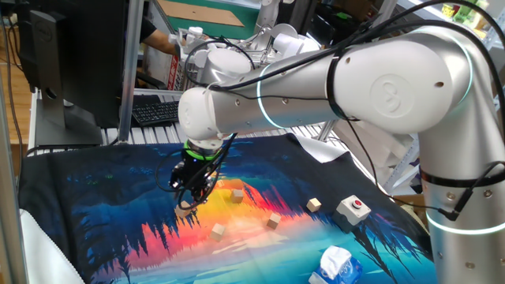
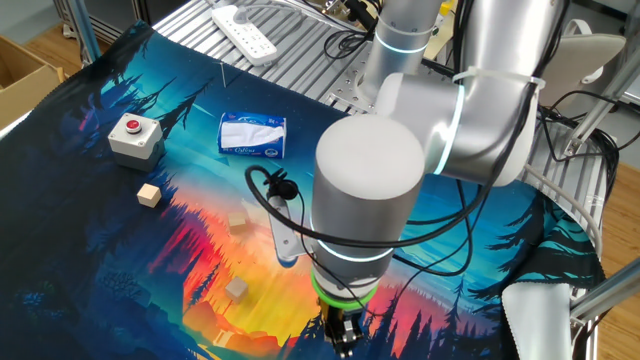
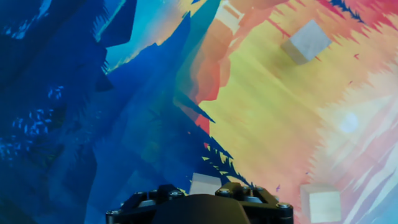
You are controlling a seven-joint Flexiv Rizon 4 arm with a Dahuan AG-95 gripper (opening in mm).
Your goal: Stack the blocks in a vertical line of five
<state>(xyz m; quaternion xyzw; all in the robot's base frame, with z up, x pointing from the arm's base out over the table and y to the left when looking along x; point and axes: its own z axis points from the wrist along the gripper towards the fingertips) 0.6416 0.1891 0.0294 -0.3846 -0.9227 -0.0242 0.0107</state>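
Down low, my gripper (image 1: 186, 207) points at the mat (image 1: 102, 205) over one block (image 3: 205, 184); whether my jaws clamp it, I cannot tell. Other blocks (image 1: 272, 222) lie scattered nearby, unstacked.

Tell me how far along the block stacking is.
Done: nothing is stacked. Four loose blocks lie apart on the mat. In hand: the gripper is down at a fifth block, though a grip on it can't be confirmed. Left: all five need stacking into one column.
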